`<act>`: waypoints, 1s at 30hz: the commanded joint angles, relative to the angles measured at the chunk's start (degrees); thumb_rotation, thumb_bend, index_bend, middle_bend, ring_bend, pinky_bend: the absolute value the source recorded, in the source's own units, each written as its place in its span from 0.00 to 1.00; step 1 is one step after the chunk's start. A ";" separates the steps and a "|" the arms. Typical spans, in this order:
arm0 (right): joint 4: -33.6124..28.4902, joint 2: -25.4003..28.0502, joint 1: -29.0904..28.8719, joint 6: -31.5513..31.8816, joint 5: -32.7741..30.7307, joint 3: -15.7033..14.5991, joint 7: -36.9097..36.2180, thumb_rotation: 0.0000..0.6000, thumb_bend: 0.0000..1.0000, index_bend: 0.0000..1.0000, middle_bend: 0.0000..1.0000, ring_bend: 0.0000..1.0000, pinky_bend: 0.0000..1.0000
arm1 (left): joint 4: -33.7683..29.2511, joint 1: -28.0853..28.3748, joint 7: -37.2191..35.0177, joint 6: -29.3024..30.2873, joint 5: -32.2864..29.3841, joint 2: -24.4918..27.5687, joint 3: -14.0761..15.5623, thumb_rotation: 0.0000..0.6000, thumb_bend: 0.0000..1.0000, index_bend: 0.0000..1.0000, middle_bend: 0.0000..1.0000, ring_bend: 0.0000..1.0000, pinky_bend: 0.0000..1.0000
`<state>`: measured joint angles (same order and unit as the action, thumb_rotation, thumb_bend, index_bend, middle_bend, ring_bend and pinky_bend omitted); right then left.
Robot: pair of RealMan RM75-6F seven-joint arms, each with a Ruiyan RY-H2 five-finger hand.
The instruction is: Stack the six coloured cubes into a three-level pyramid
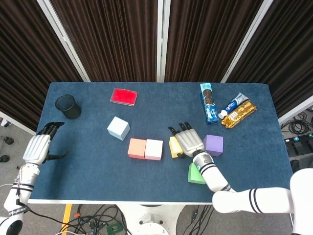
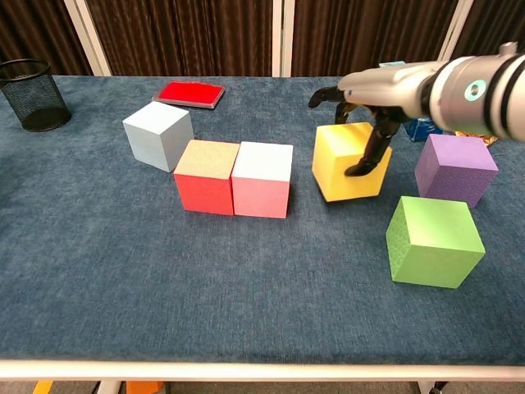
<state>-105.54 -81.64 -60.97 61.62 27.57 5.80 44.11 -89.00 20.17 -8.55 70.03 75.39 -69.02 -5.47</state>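
My right hand point(image 1: 188, 141) point(image 2: 367, 97) grips the yellow cube point(image 1: 174, 147) point(image 2: 343, 162), tilted, just right of the pink cube point(image 1: 153, 149) point(image 2: 262, 178), with a small gap between them. The pink cube touches the orange-red cube point(image 1: 137, 148) point(image 2: 207, 176) on its left. A pale blue cube point(image 1: 118, 128) point(image 2: 158, 135) stands behind them to the left. The purple cube point(image 1: 213, 145) point(image 2: 454, 168) sits right of my hand, the green cube point(image 1: 195, 175) point(image 2: 432, 240) in front of it. My left hand point(image 1: 37, 147) hovers open off the table's left edge.
A black mesh cup point(image 1: 68, 106) point(image 2: 33, 94) stands at the back left, and a flat red box point(image 1: 123, 96) point(image 2: 190, 93) at the back middle. A biscuit pack point(image 1: 209, 102), a toothpaste tube point(image 1: 233, 104) and a gold wrapper point(image 1: 239, 114) lie at the back right.
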 commanded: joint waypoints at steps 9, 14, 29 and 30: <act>-2.44 -8.80 -1.40 11.10 -4.66 1.30 6.64 1.00 0.23 0.00 0.62 0.07 0.00 | 0.41 -0.78 -2.21 -0.11 1.25 1.10 0.15 1.00 0.17 0.12 0.12 0.04 0.21; -1.04 -10.29 -1.18 11.96 -4.45 1.68 7.57 1.00 0.23 0.00 0.62 0.07 0.00 | 0.82 -0.90 -2.92 -0.54 1.25 1.01 0.06 1.00 0.17 0.12 0.12 0.04 0.21; 1.14 -12.61 -0.03 13.75 -5.67 3.22 10.03 1.00 0.24 0.00 0.62 0.07 0.00 | 1.89 -0.76 -3.70 -1.96 1.64 0.72 0.06 1.00 0.17 0.12 0.12 0.04 0.21; 1.22 -12.69 0.08 13.87 -5.77 3.25 10.18 1.00 0.24 0.00 0.62 0.07 0.00 | 1.92 -0.75 -3.74 -2.04 1.67 0.72 0.08 1.00 0.17 0.12 0.12 0.04 0.21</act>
<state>-104.35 -94.28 -60.94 75.44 21.83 9.03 54.24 -87.08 19.41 -12.29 67.99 77.05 -68.29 -5.40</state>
